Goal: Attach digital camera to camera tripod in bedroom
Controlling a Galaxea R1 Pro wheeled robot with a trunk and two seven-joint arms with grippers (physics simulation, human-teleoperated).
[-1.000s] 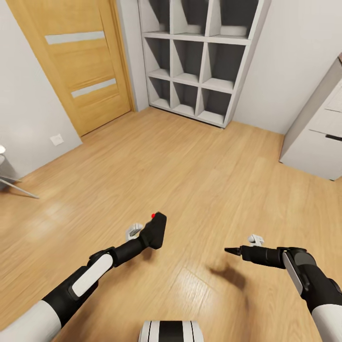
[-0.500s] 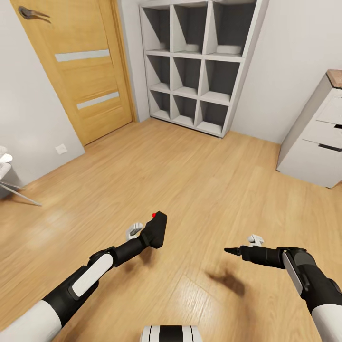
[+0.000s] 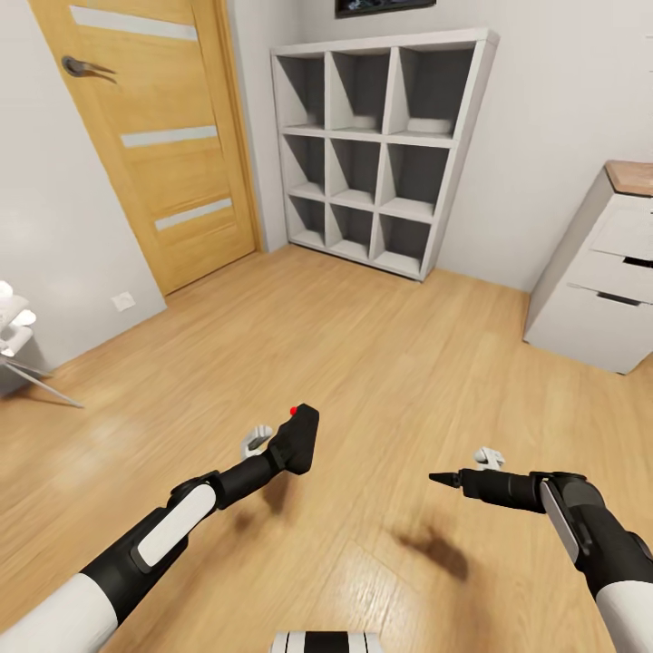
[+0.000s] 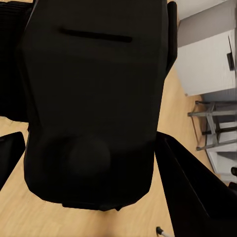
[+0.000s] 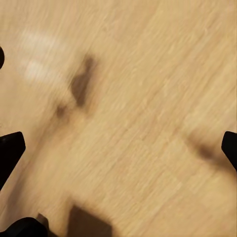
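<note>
The black digital camera (image 3: 297,439) with its red button (image 3: 293,411) is held above the wood floor, my left gripper (image 3: 286,446) shut on it. In the left wrist view the camera's dark body (image 4: 94,98) sits between the black fingers (image 4: 195,192). My right gripper (image 3: 453,473) hangs over the floor at the lower right, open and with nothing in it. Its fingertips (image 5: 11,148) stand far apart in the right wrist view, bare floor between them. The camera tripod is out of view.
A light wood door (image 3: 154,136) stands at the left and white cube shelves (image 3: 381,145) at the back. A white drawer unit (image 3: 599,272) is at the right. Thin grey metal legs (image 3: 41,385) with a white part poke in at the left edge. Light wood floor (image 3: 390,345) lies ahead.
The whole picture has slid downward, so the head camera has tilted up: more of the door, shelves and drawer unit shows. Both arms keep their pose, camera still held.
</note>
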